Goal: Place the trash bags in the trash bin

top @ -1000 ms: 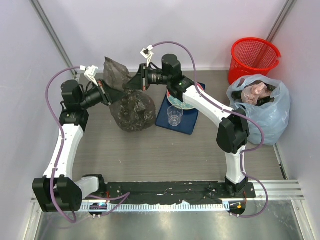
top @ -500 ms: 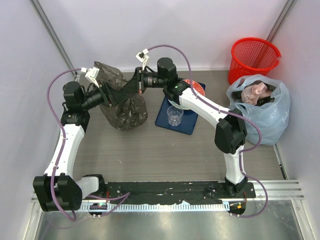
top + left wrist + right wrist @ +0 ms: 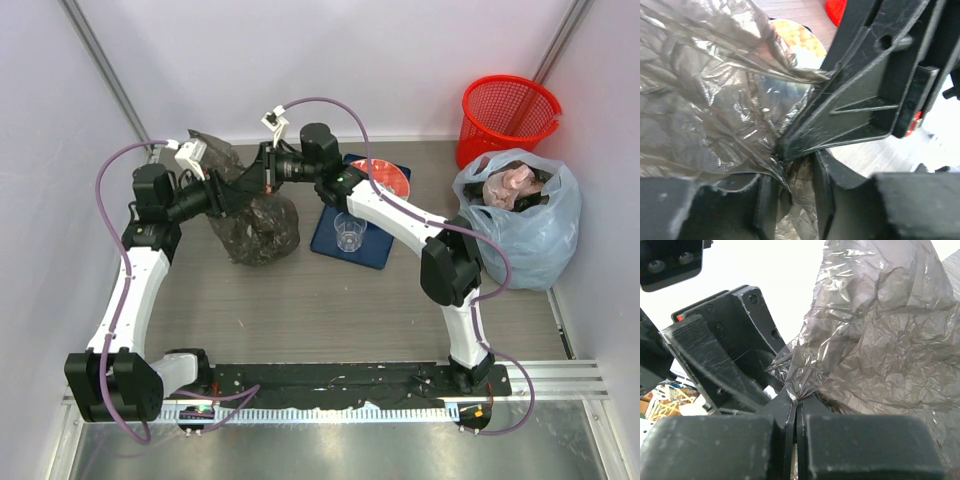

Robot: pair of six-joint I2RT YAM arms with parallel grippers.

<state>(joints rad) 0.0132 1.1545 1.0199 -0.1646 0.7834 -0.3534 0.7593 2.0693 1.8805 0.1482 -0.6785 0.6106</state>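
The dark grey-brown trash bag [image 3: 262,225] hangs crumpled over the table at the back left. It fills the left wrist view [image 3: 700,100] and the right wrist view [image 3: 880,345]. My right gripper [image 3: 250,182] is shut on a gathered fold of it [image 3: 797,402]. My left gripper [image 3: 228,195] meets it tip to tip. Its jaws [image 3: 796,190] stand a small gap apart with loose bag film between them. The red mesh trash bin [image 3: 510,108] stands at the back right corner, far from both grippers.
A pale blue plastic bag [image 3: 535,225] with pinkish contents lies in front of the bin. A navy mat [image 3: 370,245] holds a clear cup [image 3: 348,232] and a red plate [image 3: 388,180]. Walls close in on both sides.
My right gripper has moved left with the bag fold until it meets my left gripper. The bag's raised top has come down and bunched between them.
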